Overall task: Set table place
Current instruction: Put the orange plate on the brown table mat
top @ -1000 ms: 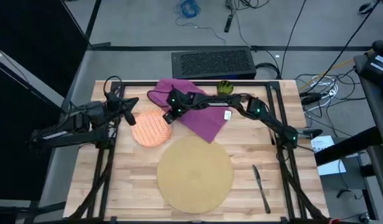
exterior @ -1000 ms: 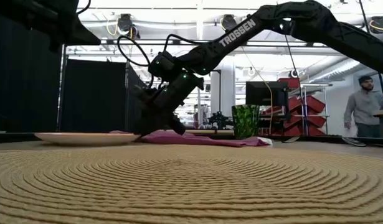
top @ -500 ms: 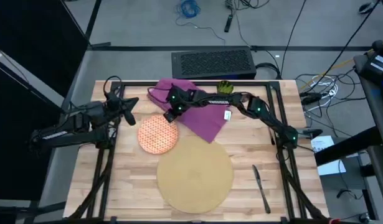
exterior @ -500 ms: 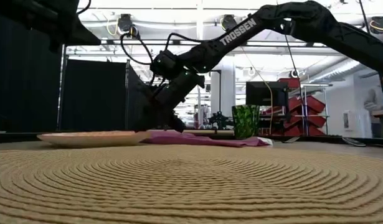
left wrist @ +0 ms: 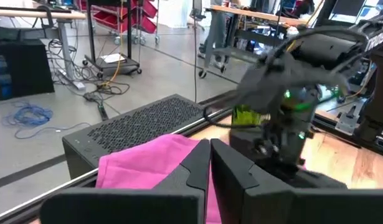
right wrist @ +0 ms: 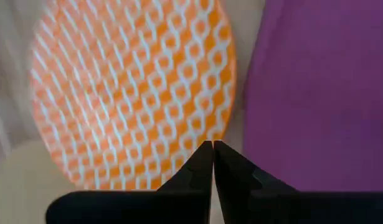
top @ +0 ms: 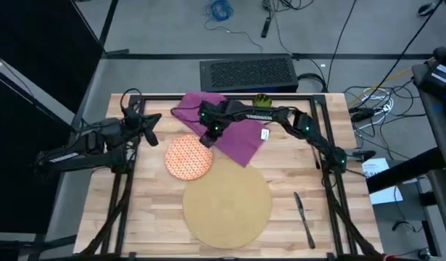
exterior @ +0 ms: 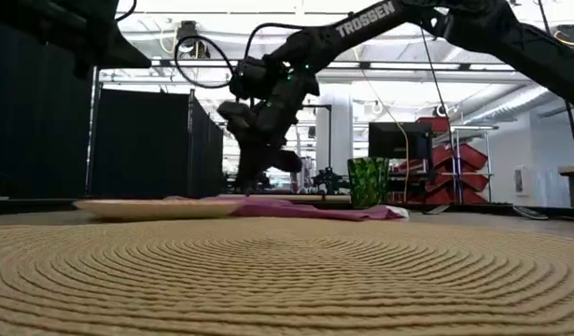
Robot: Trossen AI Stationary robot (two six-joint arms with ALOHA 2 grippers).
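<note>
The orange-and-white plate (top: 188, 156) lies flat on the wooden table (top: 135, 210), and its near right rim reaches the edge of the round tan mat (top: 227, 203). The purple napkin (top: 226, 127) lies spread at the far middle. Behind it stands the green cup (top: 261, 101). My right gripper (top: 207, 142) hangs shut above the plate's far rim, between plate and napkin. The low view shows its tips (exterior: 252, 182) raised clear of the plate (exterior: 156, 207). My left gripper (top: 151, 130) waits shut at the table's left side.
A metal knife (top: 304, 219) lies near the table's near right corner. A black perforated box (top: 246, 72) sits just beyond the far edge. Bare wood shows at the near left (top: 128, 225) and to the mat's right.
My right gripper has drawn the plate along the table toward the mat, to the right and nearer. The plate tipped briefly and now lies flat. The gripper has then risen clear of the plate.
</note>
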